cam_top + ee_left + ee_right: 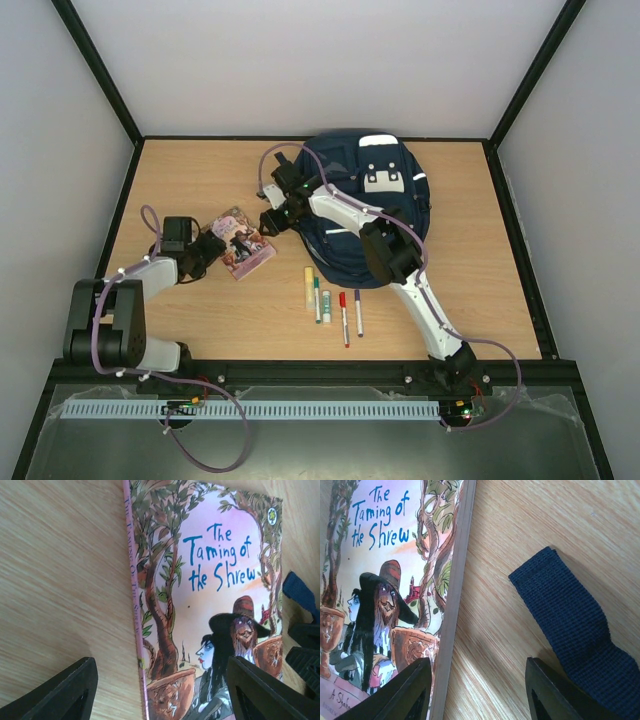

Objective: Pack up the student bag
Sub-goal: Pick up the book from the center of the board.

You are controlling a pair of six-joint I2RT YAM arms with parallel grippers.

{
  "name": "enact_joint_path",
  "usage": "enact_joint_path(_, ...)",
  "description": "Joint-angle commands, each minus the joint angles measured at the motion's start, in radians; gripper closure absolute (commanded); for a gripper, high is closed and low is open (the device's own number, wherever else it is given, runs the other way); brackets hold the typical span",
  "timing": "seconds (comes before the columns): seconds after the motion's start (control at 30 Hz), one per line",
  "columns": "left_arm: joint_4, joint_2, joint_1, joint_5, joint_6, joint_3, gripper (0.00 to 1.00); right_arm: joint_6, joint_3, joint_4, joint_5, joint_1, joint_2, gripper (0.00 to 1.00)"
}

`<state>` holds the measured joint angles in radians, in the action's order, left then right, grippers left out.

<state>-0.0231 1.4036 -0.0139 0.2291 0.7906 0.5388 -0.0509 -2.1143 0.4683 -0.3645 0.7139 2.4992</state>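
Observation:
The student bag (385, 190), navy with grey patches, lies at the back centre-right of the table. One of its dark straps (570, 620) trails toward a picture book, "The Taming of the Shrew" (240, 243) (210, 595) (390, 570), which lies flat on the wood. My left gripper (207, 250) (160, 695) is open at the book's left side, its jaws straddling the spine edge. My right gripper (272, 222) (477, 692) is open at the book's opposite edge, with one finger (402, 695) over the cover and the other (560, 695) over the strap.
Several pens and markers (330, 302) lie in a row in front of the bag, among them a yellow one (309, 287) and a red-capped one (343, 318). A black frame (125, 200) borders the table on all sides.

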Motion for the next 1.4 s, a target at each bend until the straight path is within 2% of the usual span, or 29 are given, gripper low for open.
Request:
enact_joint_path(0.0,-0.064,0.030,-0.009,0.009,0.032,-0.024,0.27,-0.040,-0.020,0.073,-0.057,0.001,0.056,0.49)
enact_joint_path(0.2,-0.097,0.062,-0.009,0.020,0.045,-0.031,0.28,-0.053,-0.013,0.084,-0.086,0.002,0.091,0.49)
enact_joint_path(0.5,-0.159,0.130,-0.009,0.093,0.064,-0.054,0.28,-0.051,-0.010,0.123,-0.015,0.019,0.132,0.53)
enact_joint_path(0.87,-0.163,0.110,-0.001,0.114,0.047,-0.097,0.28,-0.050,-0.001,0.175,0.016,0.043,0.186,0.65)
enact_joint_path(1.07,-0.173,0.078,0.005,0.109,0.064,-0.181,0.27,-0.060,0.050,0.186,0.027,0.052,0.194,0.79)
enact_joint_path(1.27,-0.219,0.089,0.005,0.116,0.080,-0.248,0.27,-0.065,0.076,0.194,0.089,0.060,0.199,0.85)
enact_joint_path(1.37,-0.240,0.095,0.006,0.118,0.075,-0.269,0.26,-0.040,0.082,0.215,0.063,0.065,0.215,0.85)
